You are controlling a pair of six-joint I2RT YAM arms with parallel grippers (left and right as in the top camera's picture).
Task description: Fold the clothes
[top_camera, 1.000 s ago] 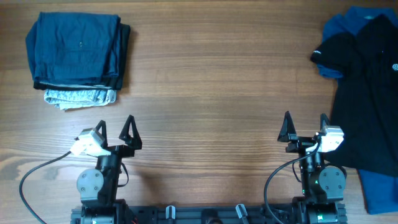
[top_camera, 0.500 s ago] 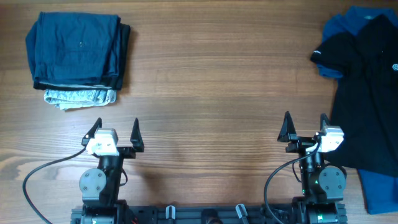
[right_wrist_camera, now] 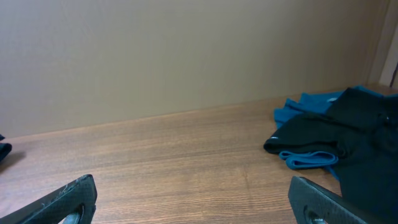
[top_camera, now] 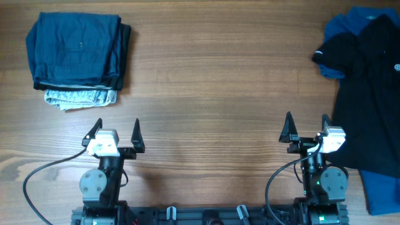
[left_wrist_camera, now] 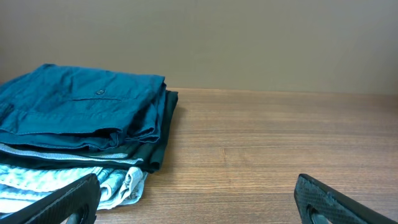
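Shirt [top_camera: 369,94] at three o'clock bore a round logo [top_camera: 397,65], too tiny to read; left fingers [top_camera: 136,134], right fingers [top_camera: 288,126] gaped apart, empty.

One folded stack [top_camera: 78,50]; two loose garments [top_camera: 369,94]; two grippers [top_camera: 117,123] [top_camera: 306,117]

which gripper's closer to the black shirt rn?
Right. The right gripper sits just beside the black shirt, not touching; the left gripper is across the table, below the folded stack.

Open tabletop [top_camera: 212,81] lies between the folded stack [top_camera: 78,53] and unfolded garments [top_camera: 369,94].
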